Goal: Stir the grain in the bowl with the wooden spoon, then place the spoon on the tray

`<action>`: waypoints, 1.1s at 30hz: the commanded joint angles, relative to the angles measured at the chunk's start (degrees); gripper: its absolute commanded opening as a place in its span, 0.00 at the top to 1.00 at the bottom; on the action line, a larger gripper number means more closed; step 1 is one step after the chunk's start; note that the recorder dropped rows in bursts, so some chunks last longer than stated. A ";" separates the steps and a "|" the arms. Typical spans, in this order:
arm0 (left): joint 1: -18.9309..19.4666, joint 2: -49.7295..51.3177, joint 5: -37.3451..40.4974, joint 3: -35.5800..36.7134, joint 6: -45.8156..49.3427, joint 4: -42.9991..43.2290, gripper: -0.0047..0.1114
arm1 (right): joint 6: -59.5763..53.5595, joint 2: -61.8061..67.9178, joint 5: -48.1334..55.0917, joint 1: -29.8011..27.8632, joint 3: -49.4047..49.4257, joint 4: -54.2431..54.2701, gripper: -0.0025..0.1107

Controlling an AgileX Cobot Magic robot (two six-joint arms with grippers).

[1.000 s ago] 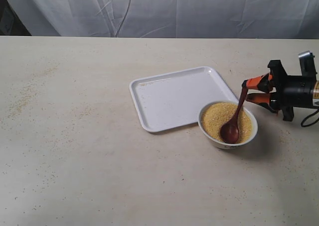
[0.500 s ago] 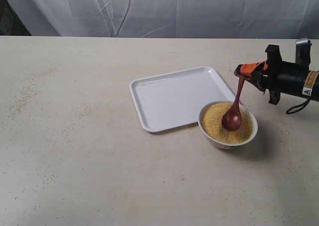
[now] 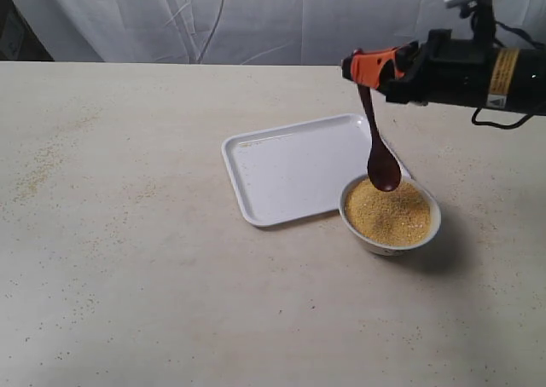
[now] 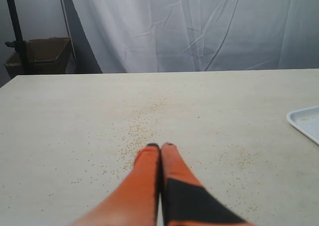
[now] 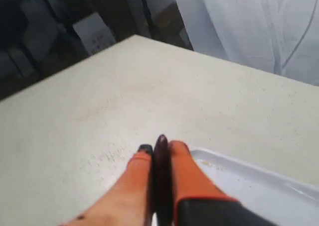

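Tabletop [image 3: 128, 233], spoon [image 3: 381, 161] below right hand [image 3: 360, 67]

Exterior view looks down across the table [image 3: 128, 276] toward the white curtain [image 3: 256, 20]; left wrist view sits low over the table, facing that curtain; right wrist view hangs higher, tilted down; all three catch the tray [image 3: 299, 165]

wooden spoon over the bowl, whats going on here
The right gripper has its jaws shut on the handle end of the wooden spoon. The spoon hangs head down and appears to be just above the grain in the bowl. The tray beside the bowl has nothing on it, so the spoon is not yet placed. The left gripper is shut on nothing over the table.
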 commanded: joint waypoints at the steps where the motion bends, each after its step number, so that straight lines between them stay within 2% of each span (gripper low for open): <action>1: 0.04 -0.28 -0.21 0.21 -0.19 0.11 0.96 | -8.78 1.85 6.76 3.40 -0.03 -0.23 0.98; 6: 0.04 -0.28 -0.21 0.21 -0.19 0.11 0.96 | -10.17 5.27 9.88 4.76 -0.03 -0.72 0.98; 11: 0.04 -0.28 -0.21 0.21 -0.19 0.11 0.96 | -1.77 6.61 3.77 5.13 0.02 -5.09 0.98; 16: 0.04 -0.28 -0.21 0.21 -0.19 0.11 0.96 | -0.88 3.96 0.79 5.13 -0.22 -4.68 0.98; 22: 0.04 -0.28 -0.21 0.21 -0.19 0.11 0.96 | -3.64 -0.76 7.97 5.02 -2.49 -3.41 0.98; 27: 0.04 -0.28 -0.21 0.21 -0.19 0.11 0.96 | -4.14 1.30 16.05 5.02 -2.33 -4.38 0.98; 30: 0.04 -0.28 -0.21 0.21 -0.19 0.11 0.96 | -3.76 4.74 15.31 5.02 -2.33 -6.48 0.98; 33: 0.04 -0.28 -0.21 0.21 -0.19 0.11 0.96 | 0.43 7.24 10.42 5.14 -2.33 -7.30 0.98</action>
